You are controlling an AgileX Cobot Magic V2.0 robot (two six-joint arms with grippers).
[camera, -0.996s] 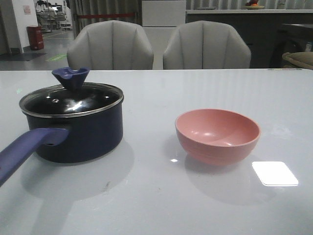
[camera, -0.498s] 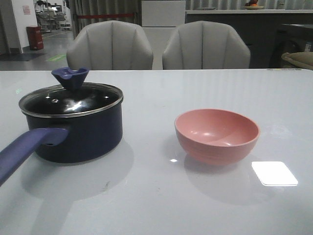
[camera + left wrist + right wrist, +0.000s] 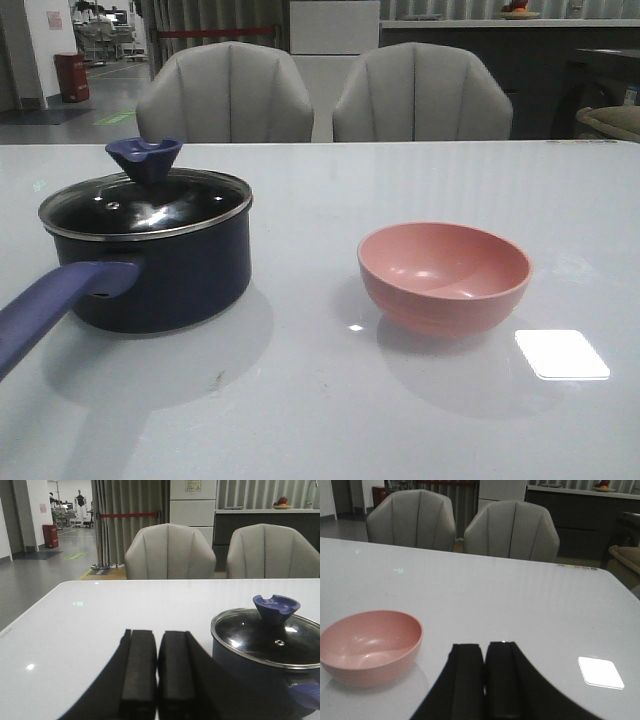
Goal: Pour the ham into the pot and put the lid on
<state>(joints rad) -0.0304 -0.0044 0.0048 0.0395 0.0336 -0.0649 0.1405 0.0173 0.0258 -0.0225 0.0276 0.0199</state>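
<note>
The dark navy pot stands at the table's left, its purple-blue handle pointing toward the front. The glass lid with its blue funnel knob sits on the pot; both also show in the left wrist view, the pot and the lid. The pink bowl stands at the right and looks empty; it also shows in the right wrist view. No ham shows. My left gripper is shut and empty beside the pot. My right gripper is shut and empty beside the bowl.
Two grey chairs stand behind the table's far edge. A bright light reflection lies on the glossy table to the right of the bowl.
</note>
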